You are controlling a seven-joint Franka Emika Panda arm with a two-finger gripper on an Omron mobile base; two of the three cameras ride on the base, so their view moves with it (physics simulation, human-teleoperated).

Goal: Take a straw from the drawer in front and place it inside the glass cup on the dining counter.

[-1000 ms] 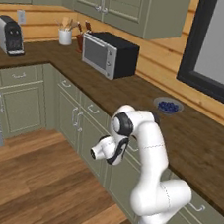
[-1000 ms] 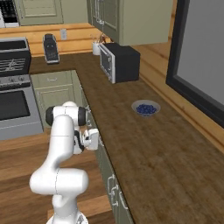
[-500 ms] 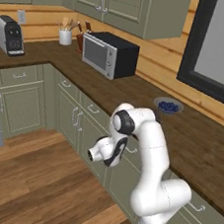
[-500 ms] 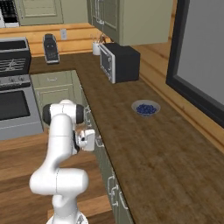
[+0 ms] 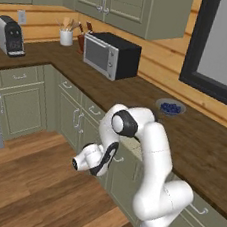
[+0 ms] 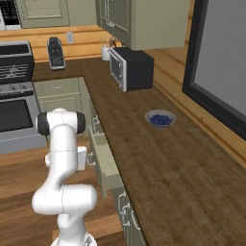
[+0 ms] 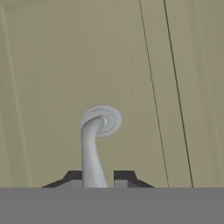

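Left base view: the white arm bends down below the counter's (image 5: 138, 93) front edge. The tool (image 5: 77, 163) faces the sage-green fronts, and the drawer (image 5: 131, 149) shows as a pale sliver behind the arm. On the counter stand a microwave (image 5: 110, 55), a bowl of blue berries (image 5: 170, 108) and a coffee machine (image 5: 9, 35).

Right base view: the drawer (image 6: 106, 161) stands pulled partly out from the cabinet row, a shallow green box just beside the arm. The stove (image 6: 17, 113) is to the left.

Hand view: the tool (image 7: 99, 179) is pinched on the curved silver handle (image 7: 92, 151), one dark fingertip (image 7: 72, 178) on each side, against the drawer's panelled front (image 7: 48, 65).
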